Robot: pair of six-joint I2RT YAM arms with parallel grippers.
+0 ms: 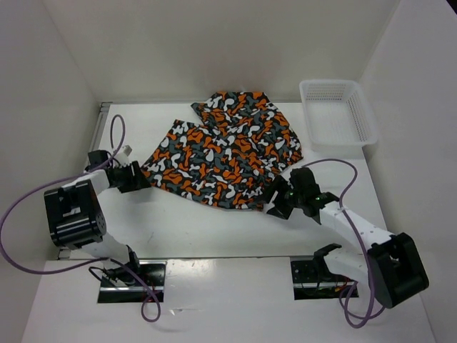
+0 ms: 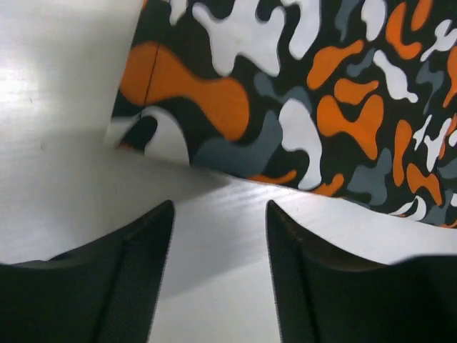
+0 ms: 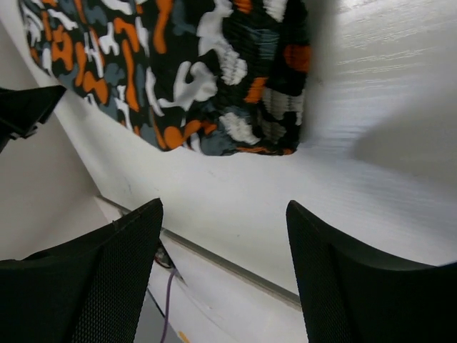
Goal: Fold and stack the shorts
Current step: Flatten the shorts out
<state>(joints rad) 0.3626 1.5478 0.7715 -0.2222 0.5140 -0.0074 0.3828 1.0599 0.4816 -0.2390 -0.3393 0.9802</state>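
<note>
**Item 1.** Soft fabric shorts in an orange, dark grey, black and white camouflage print. You had them lying unfolded on the white bench, toward its far middle. One part was bunched up at the far end.

**Item 2.** Your left gripper. Its black fingers stood apart and held nothing. They sat low over the bench, just beside the left corner of the shorts, with a strip of bare bench before the hem.

**Item 3.** Your right gripper. It was spread wide and empty near the shorts' near right edge, clear of the cloth.

**Item 4.** White plastic mesh basket, rectangular, at the far right of the bench. It was just beside the shorts. You could not have told from these views whether basket and cloth touched.
</note>
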